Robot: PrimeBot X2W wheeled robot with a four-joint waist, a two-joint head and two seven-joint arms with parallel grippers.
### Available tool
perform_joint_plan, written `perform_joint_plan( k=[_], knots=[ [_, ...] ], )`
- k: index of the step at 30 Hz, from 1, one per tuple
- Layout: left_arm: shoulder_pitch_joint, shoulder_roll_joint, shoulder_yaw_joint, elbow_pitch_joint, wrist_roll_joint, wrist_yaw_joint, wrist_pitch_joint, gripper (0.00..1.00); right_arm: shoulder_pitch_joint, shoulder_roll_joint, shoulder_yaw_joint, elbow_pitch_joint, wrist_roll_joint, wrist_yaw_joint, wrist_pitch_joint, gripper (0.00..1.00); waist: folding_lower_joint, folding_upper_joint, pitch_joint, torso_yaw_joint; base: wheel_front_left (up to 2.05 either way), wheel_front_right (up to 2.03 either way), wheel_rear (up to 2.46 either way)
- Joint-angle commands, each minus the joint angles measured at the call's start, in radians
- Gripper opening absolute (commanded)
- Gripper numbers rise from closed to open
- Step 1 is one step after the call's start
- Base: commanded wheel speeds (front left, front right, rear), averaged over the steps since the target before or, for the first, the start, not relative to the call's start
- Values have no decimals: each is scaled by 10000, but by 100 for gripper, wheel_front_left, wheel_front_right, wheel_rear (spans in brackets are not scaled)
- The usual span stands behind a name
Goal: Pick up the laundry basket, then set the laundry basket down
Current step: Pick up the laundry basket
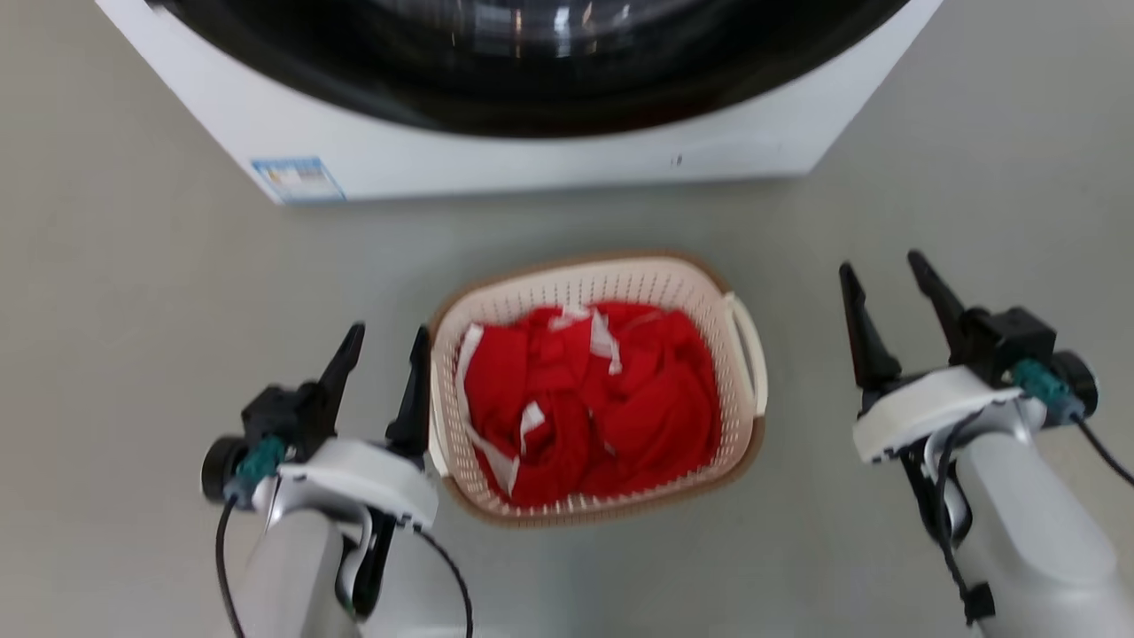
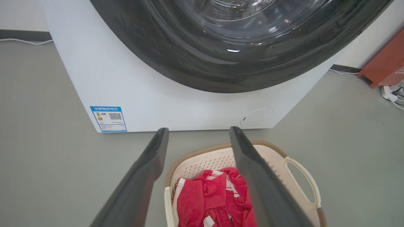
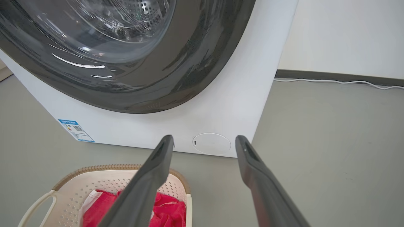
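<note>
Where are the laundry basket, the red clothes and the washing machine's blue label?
laundry basket [image 1: 620,283], head view, far perforated wall.
red clothes [image 1: 656,399], head view, middle of the heap.
blue label [image 2: 108,119], left wrist view, centre of the sticker.

I'm looking at a laundry corner: a front-loading washer [image 1: 532,168] on a bare grey floor [image 1: 133,354], with a basket [image 1: 567,288] of red clothes [image 1: 602,408] before it.
</note>
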Motion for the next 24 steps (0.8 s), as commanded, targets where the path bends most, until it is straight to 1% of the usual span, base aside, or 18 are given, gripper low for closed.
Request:
perform_joint_plan(
  k=[1,8,12,15,16,18,24],
  knots=[
    [-330,124,190,-66,-45,-61,-74,100,-134,58,86,-188,-118,31,-136,100,0,0,831,73,0,0,0],
    [-1447,124,-221,1091,-479,115,-74,100,-764,312,-15,111,-381,31,-136,100,0,0,2054,151,0,0,0],
    [-2042,124,-407,1690,-732,255,-74,100,-1178,448,50,504,-492,31,-136,100,0,0,2576,143,0,0,0],
    [-2460,124,-587,2305,-845,358,-74,100,-1521,527,34,1005,-552,31,-136,100,0,0,2906,147,0,0,0],
    [-2717,124,-746,2776,-964,384,-74,100,-1727,574,20,1384,-603,31,-136,100,0,0,3060,161,0,0,0],
    [-2848,124,-799,2968,-1074,388,-74,100,-1823,601,26,1558,-626,31,-136,100,0,0,3129,166,0,0,0],
    [-3520,124,-1292,4227,-1450,517,-74,100,-2412,728,277,2843,-626,31,-136,100,-1,0,3385,220,0,0,0]
  ],
)
